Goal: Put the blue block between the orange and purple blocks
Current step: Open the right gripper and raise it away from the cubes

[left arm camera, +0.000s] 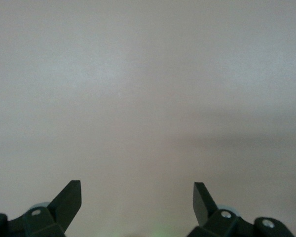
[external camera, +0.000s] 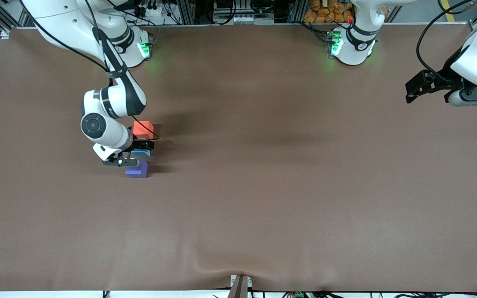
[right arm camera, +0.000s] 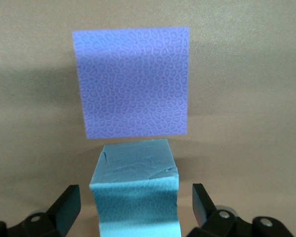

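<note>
1. Three cubes lining up in front view: orange block (external camera: 143, 129), blue block (external camera: 140, 153), purple block (external camera: 137, 169) nearest camera.
2. Right gripper (right arm camera: 136, 207) straddling blue block (right arm camera: 135, 195), fingers spread, not touching; purple block (right arm camera: 133, 82) just beside.
3. Left gripper (left arm camera: 137, 203) waiting wide over bare table (left arm camera: 148, 89).

Three cubes, two arms, one desk.
On the brown desk (external camera: 263, 186) sit three small cubes, one of each colour: one orange block (external camera: 142, 128), one blue block (external camera: 141, 153) and one purple block (external camera: 137, 169). Two white robot arms stand here, each carrying one gripper: right gripper (external camera: 133, 155), left gripper (external camera: 414, 92).
</note>
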`<act>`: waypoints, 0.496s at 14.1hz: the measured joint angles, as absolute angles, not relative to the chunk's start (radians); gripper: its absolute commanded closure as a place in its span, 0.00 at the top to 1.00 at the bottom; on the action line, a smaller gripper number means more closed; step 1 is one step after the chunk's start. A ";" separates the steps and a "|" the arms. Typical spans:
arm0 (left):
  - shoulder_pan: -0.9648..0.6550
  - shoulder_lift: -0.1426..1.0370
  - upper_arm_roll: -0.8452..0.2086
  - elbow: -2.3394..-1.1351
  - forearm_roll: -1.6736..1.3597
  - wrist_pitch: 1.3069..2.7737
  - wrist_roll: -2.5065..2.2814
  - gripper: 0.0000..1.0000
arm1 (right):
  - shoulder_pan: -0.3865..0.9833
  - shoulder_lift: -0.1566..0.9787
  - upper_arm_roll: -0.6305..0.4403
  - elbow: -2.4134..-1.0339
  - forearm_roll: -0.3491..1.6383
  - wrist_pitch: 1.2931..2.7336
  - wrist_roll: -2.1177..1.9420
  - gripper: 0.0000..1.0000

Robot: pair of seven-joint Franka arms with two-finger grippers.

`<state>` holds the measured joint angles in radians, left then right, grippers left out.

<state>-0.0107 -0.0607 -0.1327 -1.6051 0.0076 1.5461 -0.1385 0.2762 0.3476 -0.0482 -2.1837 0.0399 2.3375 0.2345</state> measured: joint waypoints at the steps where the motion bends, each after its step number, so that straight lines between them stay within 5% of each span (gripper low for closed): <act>1: -0.011 -0.061 -0.133 -1.605 0.008 1.546 -0.139 1.00 | 0.276 0.344 -0.048 -2.145 0.046 2.275 0.235 1.00; 7: -0.011 -0.060 -0.133 -1.605 0.008 1.551 -0.139 1.00 | 0.225 0.302 -0.054 -1.731 0.138 1.817 0.234 1.00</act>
